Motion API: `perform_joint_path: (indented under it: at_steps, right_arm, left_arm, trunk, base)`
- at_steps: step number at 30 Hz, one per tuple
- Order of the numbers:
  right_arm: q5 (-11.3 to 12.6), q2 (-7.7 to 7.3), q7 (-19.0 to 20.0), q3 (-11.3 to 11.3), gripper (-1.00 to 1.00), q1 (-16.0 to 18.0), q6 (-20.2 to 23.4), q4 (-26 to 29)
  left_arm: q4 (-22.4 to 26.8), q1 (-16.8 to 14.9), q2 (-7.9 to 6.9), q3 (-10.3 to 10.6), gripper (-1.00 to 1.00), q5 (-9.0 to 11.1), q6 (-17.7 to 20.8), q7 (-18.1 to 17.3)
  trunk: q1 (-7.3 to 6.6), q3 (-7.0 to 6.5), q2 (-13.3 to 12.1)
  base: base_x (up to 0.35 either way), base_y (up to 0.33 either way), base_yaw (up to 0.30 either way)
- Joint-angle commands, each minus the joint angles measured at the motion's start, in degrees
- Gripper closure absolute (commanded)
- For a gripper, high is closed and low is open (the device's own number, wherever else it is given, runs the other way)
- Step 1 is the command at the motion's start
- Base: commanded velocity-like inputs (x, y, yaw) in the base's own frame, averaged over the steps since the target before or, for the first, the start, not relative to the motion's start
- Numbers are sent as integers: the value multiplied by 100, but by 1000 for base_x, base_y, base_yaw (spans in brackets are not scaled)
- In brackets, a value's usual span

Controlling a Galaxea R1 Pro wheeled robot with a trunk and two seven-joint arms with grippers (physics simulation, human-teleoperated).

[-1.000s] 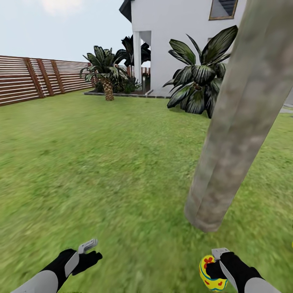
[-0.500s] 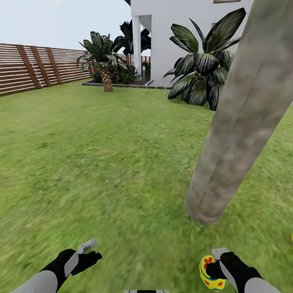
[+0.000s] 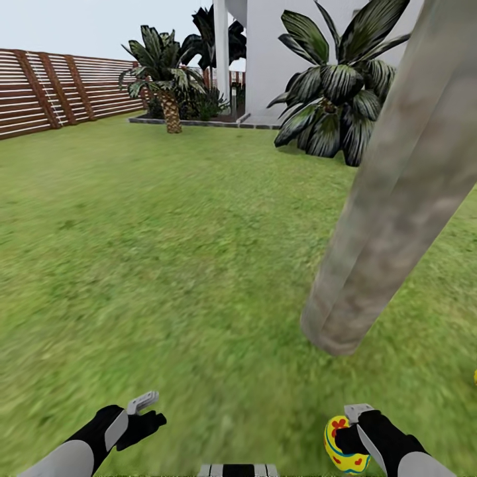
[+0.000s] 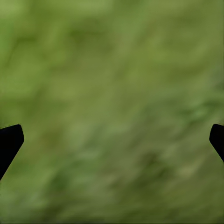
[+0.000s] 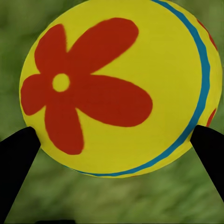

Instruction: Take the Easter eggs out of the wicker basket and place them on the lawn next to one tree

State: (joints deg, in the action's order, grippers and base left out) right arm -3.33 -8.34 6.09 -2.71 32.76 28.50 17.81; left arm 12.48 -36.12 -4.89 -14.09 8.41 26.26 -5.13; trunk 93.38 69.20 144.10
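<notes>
Slatted wooden fence (image 3: 46, 89): running along the far left edge of the lawn (image 3: 165, 252), now sitting higher in the view than a second ago, the whole head view having tilted downward and the house top having slid out. Left gripper (image 3: 147, 412): hanging low over the grass at the near left, fingers (image 4: 9, 142) spread wide apart and holding nothing, unchanged in its place in the view. Short palm (image 3: 162, 73): standing by the paved border at the far edge of the grass. White house (image 3: 265, 59): rising behind it, with a broad dark-leaved plant (image 3: 338, 86) in front. Striped robot part (image 3: 238, 470): now showing at the near edge between the arms, more of it than half a second ago. Easter egg (image 3: 344, 444): yellow with a red flower and blue line, being gripped in the right gripper (image 3: 354, 434), which is clenching it from both sides above the grass. Tree (image 3: 391, 199): thick mottled grey-brown trunk leaning across the right, its foot meeting the lawn just beyond the held egg. Yellow speck (image 3: 475, 377): lying at the far right edge, too small to tell.
</notes>
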Motion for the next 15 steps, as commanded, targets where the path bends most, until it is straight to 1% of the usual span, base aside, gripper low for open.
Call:
perform_joint_path:
  at_steps: [1,11,15]
  right_arm:
    - [-36,-6,32,-27,100,1,32,12]
    - [-30,-12,29,-22,100,2,27,12]
    - [-20,-18,32,-11,100,2,18,12]
  left_arm:
    - [9,0,-2,-2,-100,57,37,3]
    - [9,0,5,9,-100,55,36,11]
    - [24,0,6,4,-100,63,29,4]
  trunk:
    - [1,27,3]
    - [27,249,17]
    - [27,252,17]
  base:
    - [0,0,0]
    - [0,0,0]
    - [0,0,0]
